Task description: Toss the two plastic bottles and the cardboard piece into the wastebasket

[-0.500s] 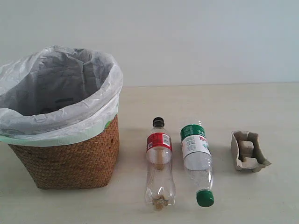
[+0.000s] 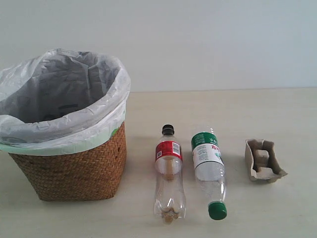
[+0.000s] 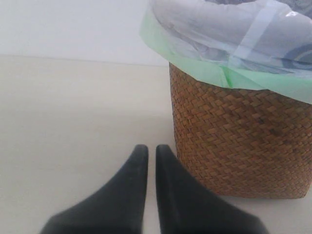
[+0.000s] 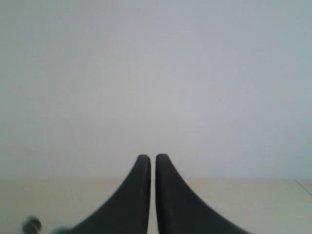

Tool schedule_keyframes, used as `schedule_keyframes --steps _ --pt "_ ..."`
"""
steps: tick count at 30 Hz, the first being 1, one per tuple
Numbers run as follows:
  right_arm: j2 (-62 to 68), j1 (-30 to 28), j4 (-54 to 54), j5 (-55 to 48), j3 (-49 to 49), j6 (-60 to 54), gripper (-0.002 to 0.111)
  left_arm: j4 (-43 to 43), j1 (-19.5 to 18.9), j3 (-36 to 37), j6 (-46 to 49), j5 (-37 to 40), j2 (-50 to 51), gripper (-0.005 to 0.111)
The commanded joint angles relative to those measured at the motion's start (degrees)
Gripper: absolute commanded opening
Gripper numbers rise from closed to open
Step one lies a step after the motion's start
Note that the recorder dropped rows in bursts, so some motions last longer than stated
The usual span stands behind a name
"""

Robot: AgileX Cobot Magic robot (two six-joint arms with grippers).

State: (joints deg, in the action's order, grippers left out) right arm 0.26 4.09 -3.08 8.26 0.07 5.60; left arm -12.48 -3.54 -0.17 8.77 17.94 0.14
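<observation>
The wicker wastebasket (image 2: 69, 168) with its white bag liner stands at the left of the exterior view. To its right lie the red-label bottle (image 2: 169, 171) with black cap and the green-label bottle (image 2: 208, 168) with green cap, side by side. Further right sits the cardboard piece (image 2: 262, 159). Neither gripper shows in the exterior view. My left gripper (image 3: 147, 148) is shut and empty, low beside the wastebasket (image 3: 243, 146). My right gripper (image 4: 149, 157) is shut and empty, facing the wall; a blurred black cap (image 4: 32, 224) and a green speck (image 4: 61, 229) lie at that view's edge.
A pale beige table (image 2: 223, 109) carries everything, with a plain light wall (image 2: 198, 39) behind it. A green band of the bag liner (image 3: 204, 68) hangs over the basket's rim in the left wrist view.
</observation>
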Motion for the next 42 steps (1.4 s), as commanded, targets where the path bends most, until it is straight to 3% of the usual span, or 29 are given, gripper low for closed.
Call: schedule_keyframes --steps 1,8,14,19,21,22,27,32,37,42 --pt "-0.3 -0.1 0.8 16.8 -0.1 10.5 0.001 0.1 -0.2 0.2 -0.5 -0.2 -0.1 0.006" --pt "-0.3 -0.1 0.8 18.7 -5.5 12.2 0.001 0.1 -0.2 0.2 -0.5 -0.2 -0.1 0.006" --pt "2.4 -0.1 -1.5 1.9 -18.0 12.4 0.001 0.1 -0.2 0.2 -0.5 -0.2 -0.1 0.006" --pt "8.7 -0.1 -7.0 -6.4 -26.7 12.0 0.004 0.1 -0.2 0.2 -0.5 -0.2 -0.1 0.006" --pt "11.9 -0.1 -7.0 -10.1 -29.3 11.9 0.015 0.1 -0.2 0.2 -0.5 -0.2 -0.1 0.006" --pt "16.0 -0.1 -7.0 -13.6 -31.7 11.9 0.036 0.1 -0.2 0.2 -0.5 -0.2 -0.1 0.006" --pt "28.1 -0.1 -7.0 -13.2 -32.9 10.9 0.105 0.1 -0.2 0.2 -0.5 -0.2 -0.1 0.006" --pt "42.6 -0.1 -6.5 -15.2 -33.0 9.4 0.104 0.1 -0.2 0.2 -0.5 -0.2 -0.1 0.006" --pt "59.8 -0.1 -2.6 -25.9 -41.0 5.2 0.104 0.1 -0.2 0.2 -0.5 -0.2 -0.1 0.006" --pt "73.1 -0.1 13.6 -34.5 -47.6 -11.3 0.104 0.1 -0.2 0.2 -0.5 -0.2 -0.1 0.006"
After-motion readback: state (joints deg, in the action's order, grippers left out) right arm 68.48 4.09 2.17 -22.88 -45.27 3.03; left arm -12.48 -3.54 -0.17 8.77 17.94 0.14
